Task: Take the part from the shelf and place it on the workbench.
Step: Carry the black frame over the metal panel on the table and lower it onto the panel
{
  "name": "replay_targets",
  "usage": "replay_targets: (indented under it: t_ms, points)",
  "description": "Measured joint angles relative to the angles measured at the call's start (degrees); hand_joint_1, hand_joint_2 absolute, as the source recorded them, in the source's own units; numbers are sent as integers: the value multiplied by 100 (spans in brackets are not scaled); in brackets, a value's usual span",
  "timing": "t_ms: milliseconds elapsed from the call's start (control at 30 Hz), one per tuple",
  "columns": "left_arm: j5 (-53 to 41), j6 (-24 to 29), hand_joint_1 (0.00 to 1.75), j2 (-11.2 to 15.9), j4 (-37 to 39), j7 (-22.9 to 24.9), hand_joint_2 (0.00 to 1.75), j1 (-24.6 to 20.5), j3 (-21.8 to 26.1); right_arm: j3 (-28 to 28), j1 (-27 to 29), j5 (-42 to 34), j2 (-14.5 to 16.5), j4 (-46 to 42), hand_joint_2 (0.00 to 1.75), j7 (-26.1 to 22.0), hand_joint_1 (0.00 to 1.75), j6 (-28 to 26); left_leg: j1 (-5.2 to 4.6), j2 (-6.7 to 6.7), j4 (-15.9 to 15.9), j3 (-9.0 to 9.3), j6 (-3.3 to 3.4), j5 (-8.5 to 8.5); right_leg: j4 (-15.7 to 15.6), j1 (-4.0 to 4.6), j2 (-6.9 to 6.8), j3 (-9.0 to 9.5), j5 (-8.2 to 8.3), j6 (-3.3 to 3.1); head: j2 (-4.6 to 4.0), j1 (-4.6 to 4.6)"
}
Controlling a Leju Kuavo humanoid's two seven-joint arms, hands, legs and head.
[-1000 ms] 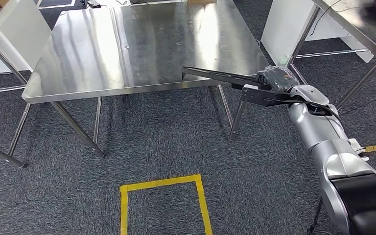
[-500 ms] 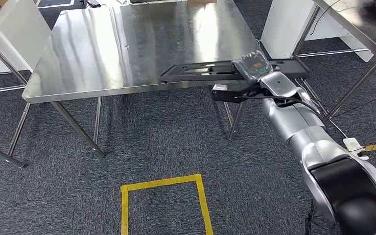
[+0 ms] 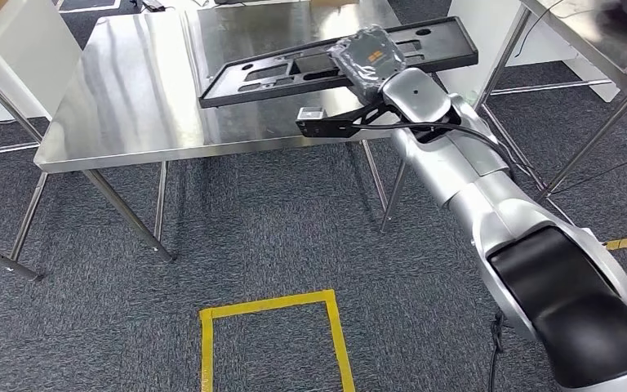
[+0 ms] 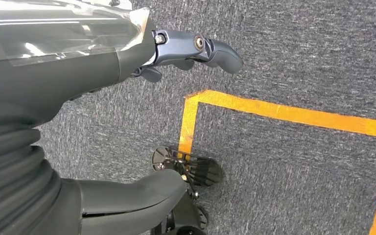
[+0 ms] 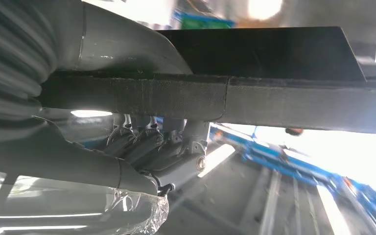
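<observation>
The part [image 3: 294, 67] is a long flat black plastic panel with cut-outs. My right hand [image 3: 367, 55], wrapped in clear film, grips it near its middle and holds it level above the steel workbench [image 3: 131, 98], close to the front right corner. The right wrist view has the part's dark edge [image 5: 254, 100] across the picture, my thumb [image 5: 127, 46] on one side and my fingers [image 5: 156, 147] curled on the other. My left hand [image 4: 142, 54] hangs over the carpet, holding nothing, fingers apart.
A yellow tape square [image 3: 273, 343] marks the grey carpet in front of the workbench. Another steel table [image 3: 596, 41] stands at the right with a white cabinet [image 3: 482, 41] beside it. A white box [image 3: 16, 57] is at the far left.
My right arm has lifted and swung left, carrying the part from beside the bench's front right corner up over the benchtop. The part now shows its broad face.
</observation>
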Motion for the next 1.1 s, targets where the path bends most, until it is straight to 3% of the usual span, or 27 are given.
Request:
replay_targets:
  t_ms: [200,333,633,767,833,900,933,967,1000,1067,1100]
  points:
    - [59,1,0,-10,4,19,175,-20,-25,154,37,-207,526,140,175,-21,175,-421,1,-10,0,1,0,0,0,0,-5,-10,-2,-1,0,0]
    - [63,0,0,-30,8,22,175,-19,-27,158,182,-367,664,310,175,-42,175,-743,0,-12,0,0,-1,0,-1,0,-6,-9,-2,-1,0,0]
    - [-24,1,0,-37,9,150,175,-24,-117,-286,799,-432,358,318,175,-20,175,-1178,-12,-11,20,-14,4,-6,-14,-13,-5,-1,9,12,0,0]
    - [-9,1,0,-24,7,136,175,-31,-142,-530,948,-355,231,131,175,-19,175,-1259,51,19,-171,105,129,65,-70,-56,2,19,23,93,0,-7]
    - [-9,1,0,-32,7,130,175,-37,-163,-650,987,-311,154,37,175,-20,175,-1296,116,49,-316,192,160,136,369,-25,5,-205,-181,63,0,7]
    - [-10,1,0,-37,7,128,175,-43,-176,-742,1053,-268,78,-23,175,-20,175,-1310,139,53,-333,201,163,141,1136,-33,8,-601,-452,53,0,5]
    - [-10,1,0,-39,7,128,175,-42,-179,-776,1105,-251,41,-40,175,-20,175,-1312,155,51,-330,202,149,136,1397,-46,6,-748,-512,78,0,5]
    - [-11,1,0,-42,7,128,175,-40,-181,-802,1157,-240,9,-55,175,-20,175,-1313,177,51,-323,203,123,127,1443,-65,3,-794,-482,127,0,5]
    - [-11,1,0,-45,7,128,175,-39,-184,-826,1198,-236,-14,-70,175,-21,175,-1313,208,51,-304,202,83,112,1248,-90,-4,-720,-365,195,0,5]
    - [-11,1,0,-31,3,128,175,-38,-190,-868,1230,-236,-51,-101,175,-21,175,-1314,253,63,-196,177,-45,37,485,-144,-68,-351,-50,339,0,10]
    - [-11,-1,0,-20,1,128,175,-41,-192,-882,1234,-237,-56,-120,175,-24,175,-1317,261,72,-121,153,-113,-12,195,-158,-82,-203,52,342,0,8]
